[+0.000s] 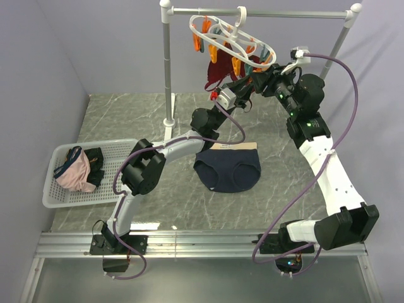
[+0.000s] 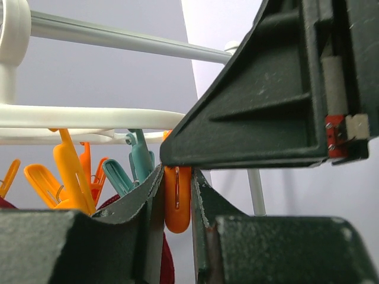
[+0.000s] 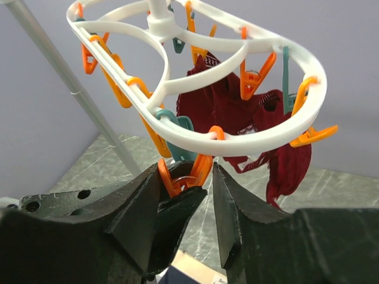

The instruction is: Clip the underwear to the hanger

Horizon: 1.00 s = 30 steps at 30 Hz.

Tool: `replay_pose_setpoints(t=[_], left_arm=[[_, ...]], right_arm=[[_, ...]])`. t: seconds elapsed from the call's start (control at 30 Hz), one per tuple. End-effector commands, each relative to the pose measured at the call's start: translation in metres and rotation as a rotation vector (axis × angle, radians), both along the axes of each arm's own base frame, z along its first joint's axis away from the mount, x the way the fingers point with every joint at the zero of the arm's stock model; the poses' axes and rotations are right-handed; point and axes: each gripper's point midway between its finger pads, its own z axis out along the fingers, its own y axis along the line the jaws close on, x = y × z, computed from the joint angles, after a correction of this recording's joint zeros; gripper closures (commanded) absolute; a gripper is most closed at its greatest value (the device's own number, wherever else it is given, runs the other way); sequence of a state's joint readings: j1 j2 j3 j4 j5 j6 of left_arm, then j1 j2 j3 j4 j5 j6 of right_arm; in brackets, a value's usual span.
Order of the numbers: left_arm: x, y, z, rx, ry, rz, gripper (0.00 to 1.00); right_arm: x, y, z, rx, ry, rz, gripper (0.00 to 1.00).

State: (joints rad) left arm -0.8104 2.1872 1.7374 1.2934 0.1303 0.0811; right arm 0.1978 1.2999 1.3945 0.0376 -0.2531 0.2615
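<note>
The navy underwear [image 1: 227, 169] lies flat on the table, its beige waistband at the far side, with no gripper on it. The white hanger [image 1: 230, 35] hangs by its hook from the rail, with orange and teal clips below. My left gripper [image 1: 243, 86] is raised under the ring; in the left wrist view it [image 2: 176, 177] is shut on the lower end of an orange clip [image 2: 176, 201]. My right gripper [image 3: 186, 171] is open and straddles that clip's splayed handles [image 3: 201, 170] just below the ring [image 3: 260, 139]. One finger touches a handle.
A maroon garment [image 1: 218, 72] hangs clipped on the hanger, also in the right wrist view [image 3: 237, 112]. The grey rail stand [image 1: 167, 69] rises from the back of the table. A white basket [image 1: 57, 196] at the left holds pink and dark garments.
</note>
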Motion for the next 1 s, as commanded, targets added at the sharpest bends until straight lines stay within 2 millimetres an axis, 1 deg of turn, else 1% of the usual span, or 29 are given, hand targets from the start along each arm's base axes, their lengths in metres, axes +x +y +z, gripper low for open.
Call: replay_pose_setpoints(t=[0.0,0.17,0.23,0.33,0.37,0.4,0.47,0.5,0.53,0.6,0.63,0.7,0.73,0.8,0.83,0.97], left_arm=[[-0.016,0.003,0.019,-0.034,-0.048,-0.046,0.98],[-0.017,0.003,0.019,-0.035,-0.05,-0.052,0.98],[-0.018,0.002,0.019,-0.034,-0.052,-0.062,0.98],[-0.02,0.002,0.018,-0.033,-0.053,-0.07,0.98],[-0.02,0.002,0.017,-0.031,-0.051,-0.07,0.98],[-0.02,0.002,0.018,-0.031,-0.054,-0.072,0.98],[-0.02,0.001,0.015,-0.021,-0.051,-0.074,0.92],[-0.021,0.002,0.017,-0.022,-0.054,-0.074,0.88],[-0.021,0.002,0.015,-0.019,-0.051,-0.072,0.79],[-0.022,0.003,0.014,-0.016,-0.05,-0.067,0.68],[-0.023,0.007,0.013,-0.01,-0.048,-0.058,0.58],[-0.024,0.013,0.012,-0.01,-0.039,-0.043,0.5],[-0.026,0.019,0.008,0.0,-0.024,-0.042,0.43],[-0.03,0.026,0.004,0.017,-0.003,-0.049,0.38],[-0.037,0.032,0.0,0.037,0.011,-0.057,0.35],[-0.051,0.042,-0.014,0.095,0.049,-0.075,0.35]], right_arm=[[0.002,-0.001,0.013,0.023,-0.022,-0.001,0.51],[0.002,-0.001,0.013,0.022,-0.027,0.002,0.5],[0.002,0.0,0.014,0.023,-0.035,0.002,0.54],[0.002,0.0,0.018,0.03,-0.052,0.003,0.65],[0.001,0.0,0.019,0.029,-0.055,0.001,0.74],[0.001,-0.001,0.021,0.029,-0.063,0.003,0.79],[0.001,-0.001,0.022,0.03,-0.068,0.0,0.88],[0.0,-0.001,0.022,0.031,-0.069,0.001,0.95],[0.0,-0.001,0.023,0.031,-0.071,0.003,0.98],[0.0,-0.001,0.024,0.031,-0.071,0.0,1.0],[0.0,-0.002,0.024,0.031,-0.071,-0.003,1.0],[0.0,-0.003,0.024,0.033,-0.071,-0.011,1.0],[0.0,-0.005,0.025,0.031,-0.072,-0.019,1.0],[0.0,-0.006,0.025,0.029,-0.07,-0.029,1.0],[0.001,-0.007,0.024,0.026,-0.069,-0.034,1.0],[0.002,-0.012,0.024,0.022,-0.061,-0.062,1.0]])
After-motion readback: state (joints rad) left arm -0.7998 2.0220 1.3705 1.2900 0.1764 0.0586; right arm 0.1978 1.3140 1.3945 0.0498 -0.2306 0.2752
